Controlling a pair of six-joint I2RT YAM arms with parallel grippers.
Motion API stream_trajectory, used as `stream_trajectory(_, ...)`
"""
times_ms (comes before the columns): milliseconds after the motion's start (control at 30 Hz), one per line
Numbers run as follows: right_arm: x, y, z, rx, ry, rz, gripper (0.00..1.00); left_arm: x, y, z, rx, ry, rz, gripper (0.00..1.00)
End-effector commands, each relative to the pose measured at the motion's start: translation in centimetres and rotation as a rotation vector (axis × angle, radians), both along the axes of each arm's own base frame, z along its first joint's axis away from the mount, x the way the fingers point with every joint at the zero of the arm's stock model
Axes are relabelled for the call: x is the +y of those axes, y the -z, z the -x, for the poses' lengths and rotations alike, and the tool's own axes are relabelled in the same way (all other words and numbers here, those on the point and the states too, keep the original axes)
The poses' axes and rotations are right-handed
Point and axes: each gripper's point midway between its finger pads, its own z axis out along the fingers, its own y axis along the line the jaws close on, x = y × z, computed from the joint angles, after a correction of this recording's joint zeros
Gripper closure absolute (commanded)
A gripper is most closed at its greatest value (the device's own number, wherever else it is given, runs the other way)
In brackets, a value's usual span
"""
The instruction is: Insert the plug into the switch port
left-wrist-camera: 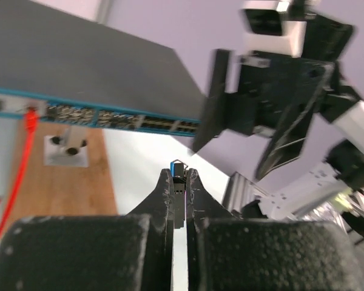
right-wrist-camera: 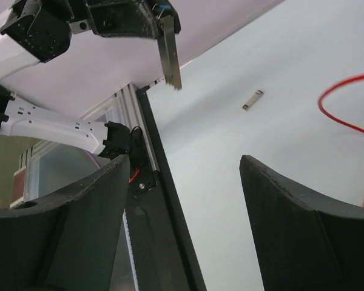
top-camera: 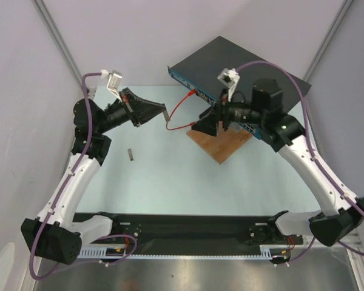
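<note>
Top external: the switch sits at the far right of the worktop, with its blue port strip facing near-left. Its front edge lies over a wooden board. A red cable is plugged into the left end of the strip and loops out over the worktop. The left gripper points toward the strip but is well apart from it. The right gripper sits just in front of the strip, above the board. A small loose metal piece lies on the worktop near the left arm.

Left wrist: the left gripper is pinched tight on the plug, a small dark piece with a blue tip that pokes out past the fingertips. The switch is ahead and to the left, not touching the plug. The board is below it.

Right wrist: the right gripper has its jaws spread wide with nothing between them. The loose piece is visible beyond.
</note>
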Motion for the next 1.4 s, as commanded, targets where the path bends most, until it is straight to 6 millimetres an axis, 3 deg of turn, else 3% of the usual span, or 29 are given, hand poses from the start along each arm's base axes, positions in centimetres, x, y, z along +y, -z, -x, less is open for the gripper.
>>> stream_trajectory(0,3.2,-2.6,-0.5,-0.100,-0.065,-0.101,0.23,-1.3,-3.6,3.0,-0.140,0.105,0.058,0.99)
stream_trajectory(200,6.2,-1.8,-0.1,-0.118,-0.145,-0.106,0.26,-1.6,-4.0,4.0,-0.150,0.136,0.086,1.00)
stream_trajectory(400,7.4,-3.1,0.1,-0.175,-0.175,-0.117,0.29,-1.9,-3.6,4.7,-0.138,0.164,0.097,1.00)
stream_trajectory(500,8.2,-3.0,0.8,-0.215,-0.203,-0.099,0.30,-2.0,-3.4,4.8,-0.135,0.166,0.099,1.00)
stream_trajectory(600,8.8,-2.3,1.4,-0.264,-0.213,-0.062,0.37,-2.0,-3.4,4.8,-0.133,0.163,0.108,1.00)
stream_trajectory(700,8.9,-1.9,1.3,-0.292,-0.207,-0.033,0.63,-2.1,-3.7,5.1,-0.144,0.166,0.113,0.98)
stream_trajectory(733,8.8,-2.0,1.0,-0.302,-0.192,-0.027,0.82,-2.1,-3.7,5.0,-0.142,0.166,0.112,0.96)
stream_trajectory(767,8.6,-1.8,0.9,-0.304,-0.181,-0.010,0.90,-2.1,-3.4,5.0,-0.127,0.166,0.107,0.95)
stream_trajectory(800,8.4,-1.8,0.7,-0.350,-0.174,0.009,0.96,-2.1,-3.3,5.0,-0.121,0.165,0.103,0.93)
stream_trajectory(833,8.1,-1.5,0.0,-0.378,-0.131,0.041,1.00,-2.0,-3.3,4.9,-0.127,0.156,0.093,0.81)
stream_trajectory(867,7.6,-1.2,0.0,-0.402,-0.107,0.078,1.00,-2.0,-2.4,4.6,-0.072,0.148,0.067,0.72)
stream_trajectory(900,6.9,-0.9,-1.4,-0.492,-0.042,0.143,1.00,-1.9,-2.0,4.5,-0.090,0.139,0.035,0.62)
stream_trajectory(933,6.5,-0.7,-1.7,-0.522,-0.022,0.173,1.00,-1.7,-2.6,4.7,-0.117,0.134,0.016,0.55)
stream_trajectory(1000,5.5,-0.2,-1.6,-0.588,-0.004,0.241,1.00,-1.4,-0.6,4.5,-0.039,0.113,-0.071,0.40)
stream_trajectory(1033,4.8,0.1,-2.3,-0.685,0.014,0.317,1.00,-0.9,-1.6,3.8,-0.137,0.055,-0.133,0.30)
stream_trajectory(1067,5.0,1.2,-1.5,-0.718,-0.015,0.375,1.00,-0.5,0.6,3.9,-0.036,0.047,-0.205,0.28)
stream_trajectory(1100,4.2,1.2,-1.5,-0.771,0.023,0.430,1.00,0.1,1.0,3.5,-0.086,0.030,-0.270,0.27)
stream_trajectory(1133,3.8,1.4,-1.5,-0.875,0.006,0.495,1.00,0.5,-0.2,3.8,-0.113,0.021,-0.297,0.24)
stream_trajectory(1167,3.6,1.7,-1.2,-0.922,0.007,0.530,1.00,0.8,2.0,4.0,-0.002,0.041,-0.354,0.24)
stream_trajectory(1200,3.9,3.6,-0.4,-0.966,-0.012,0.602,1.00,1.0,2.5,3.9,0.021,0.043,-0.388,0.23)
stream_trajectory(1233,3.4,3.3,0.2,-1.024,0.000,0.623,1.00,1.3,1.7,4.1,-0.025,0.048,-0.426,0.23)
stream_trajectory(1267,3.4,3.1,0.4,-1.130,-0.006,0.662,1.00,1.5,3.7,4.5,0.080,0.081,-0.470,0.23)
stream_trajectory(1300,3.5,5.6,1.1,-1.165,-0.030,0.736,1.00,1.7,4.2,4.6,0.077,0.098,-0.504,0.23)
stream_trajectory(1333,3.2,5.3,1.7,-1.215,-0.020,0.743,1.00,1.8,3.7,4.8,0.077,0.107,-0.518,0.23)
stream_trajectory(1367,3.4,5.0,1.7,-1.299,-0.003,0.759,1.00,1.9,5.3,5.1,0.164,0.141,-0.550,0.23)
